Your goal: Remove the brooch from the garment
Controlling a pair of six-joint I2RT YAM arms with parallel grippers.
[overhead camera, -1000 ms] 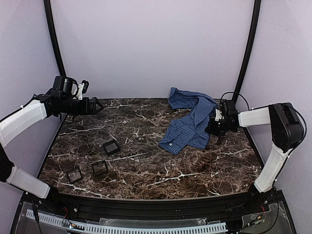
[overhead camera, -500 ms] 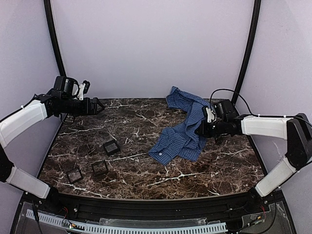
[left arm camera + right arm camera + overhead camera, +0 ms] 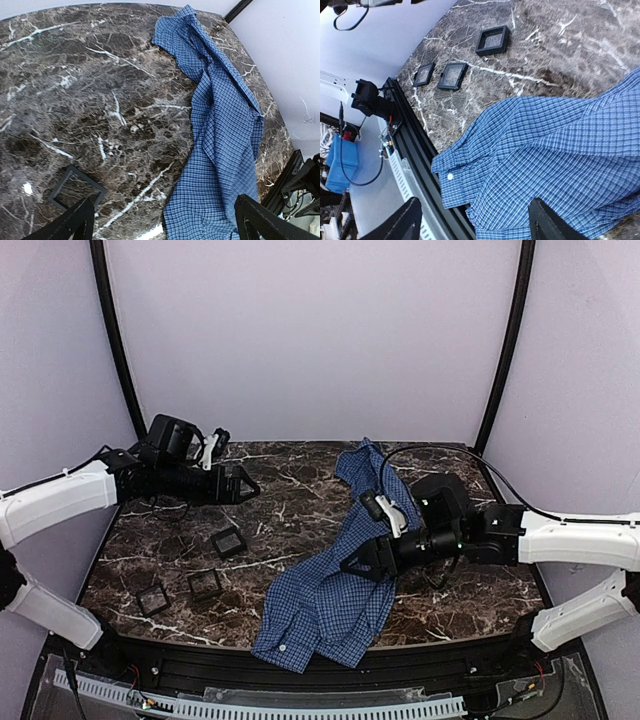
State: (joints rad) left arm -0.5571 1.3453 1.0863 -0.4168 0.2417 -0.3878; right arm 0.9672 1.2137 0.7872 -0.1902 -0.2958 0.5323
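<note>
A: Garment (image 3: 335,595): blue-checked shirt, strung out in a long band from 12 o'clock down to 6, right of centre on the marble tabletop (image 3: 300,495). Near hem, with the white round brooch, laps over the black rail (image 3: 180,668) at 6.

B: Brooch?

A: The small white round piece on the near hem.

B: Right tool (image 3: 362,562)?

A: Over the band's middle, just toward 4 o'clock of centre. Wrist view shows its fingers (image 3: 409,220) apart with cloth filling the gap. They do not clamp it. Cloth lies flat on the table below it.

B: Left tool (image 3: 247,486)?

A: At 10 o'clock, spread wide, holding nothing, nose aimed across at the shirt. Reads as standby, placed to pin cloth or pluck the brooch.

B: Anything else?

A: Three black square frames (image 3: 204,584) at 8 o'clock, well apart from the cloth. Likely the drop spot, judging from the task.
</note>
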